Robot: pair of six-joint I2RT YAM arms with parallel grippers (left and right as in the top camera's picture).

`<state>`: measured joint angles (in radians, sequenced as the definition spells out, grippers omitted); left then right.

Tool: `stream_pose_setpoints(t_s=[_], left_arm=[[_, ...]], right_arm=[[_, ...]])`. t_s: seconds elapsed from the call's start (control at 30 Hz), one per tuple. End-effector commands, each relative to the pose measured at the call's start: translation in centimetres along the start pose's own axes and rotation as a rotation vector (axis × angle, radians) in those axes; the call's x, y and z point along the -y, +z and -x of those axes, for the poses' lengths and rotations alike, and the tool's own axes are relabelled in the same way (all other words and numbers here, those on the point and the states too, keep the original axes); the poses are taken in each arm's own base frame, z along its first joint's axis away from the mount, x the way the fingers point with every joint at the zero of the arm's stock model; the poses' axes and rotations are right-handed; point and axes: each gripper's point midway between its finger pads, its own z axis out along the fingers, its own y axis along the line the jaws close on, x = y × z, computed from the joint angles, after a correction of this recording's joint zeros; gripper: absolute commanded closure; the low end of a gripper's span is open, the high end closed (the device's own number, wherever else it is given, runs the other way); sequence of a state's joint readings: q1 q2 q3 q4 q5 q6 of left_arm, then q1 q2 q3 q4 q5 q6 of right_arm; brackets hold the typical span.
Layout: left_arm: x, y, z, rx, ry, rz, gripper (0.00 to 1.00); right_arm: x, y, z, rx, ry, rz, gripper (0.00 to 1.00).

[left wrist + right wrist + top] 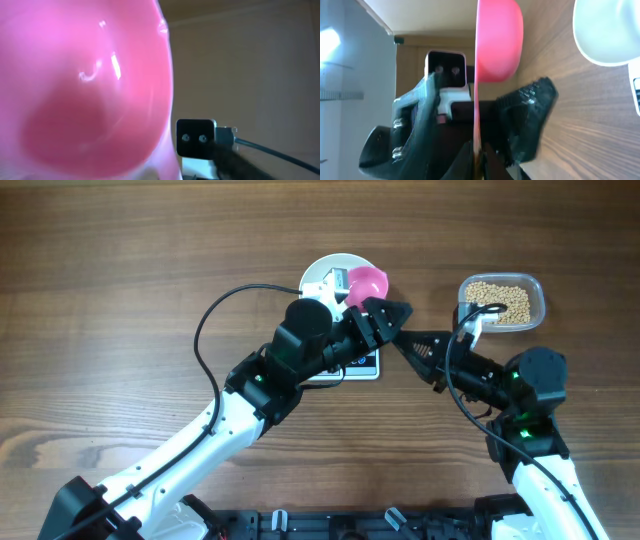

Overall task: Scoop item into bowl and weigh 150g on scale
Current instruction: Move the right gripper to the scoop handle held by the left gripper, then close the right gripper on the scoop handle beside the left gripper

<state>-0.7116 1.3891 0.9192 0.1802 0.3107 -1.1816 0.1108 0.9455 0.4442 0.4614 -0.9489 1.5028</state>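
A pink scoop (pixel 367 282) hangs over the right rim of the white bowl (pixel 325 272); its cup (pixel 85 85) shows no beans. My right gripper (pixel 477 155) is shut on the scoop's thin handle (pixel 476 100). My left gripper (pixel 392 315) is open, one dark finger (pixel 422 117) on either side of that handle with a gap on both sides. The bowl (pixel 605 30) stands on the scale (pixel 365 366), which my left arm mostly hides. The beans (pixel 500 300) lie in a clear tub at the right.
The clear plastic tub (pixel 536 292) sits at the back right, just behind my right arm (pixel 525 380). Both arms meet over the middle of the wooden table (pixel 120 300). A black cable (pixel 205 330) loops off the left arm.
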Motion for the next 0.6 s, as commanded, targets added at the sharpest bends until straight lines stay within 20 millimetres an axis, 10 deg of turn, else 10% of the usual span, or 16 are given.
stream_pose_setpoints(t_s=[0.0, 0.57], left_arm=[[1.3, -0.4, 0.59, 0.025, 0.033, -0.028, 0.5], [1.38, -0.4, 0.61, 0.026, 0.034, -0.031, 0.96]], right_arm=[[-0.39, 0.06, -1.31, -0.08, 0.009, 0.011, 0.96], [-0.39, 0.04, -1.51, -0.091, 0.007, 0.011, 0.96]])
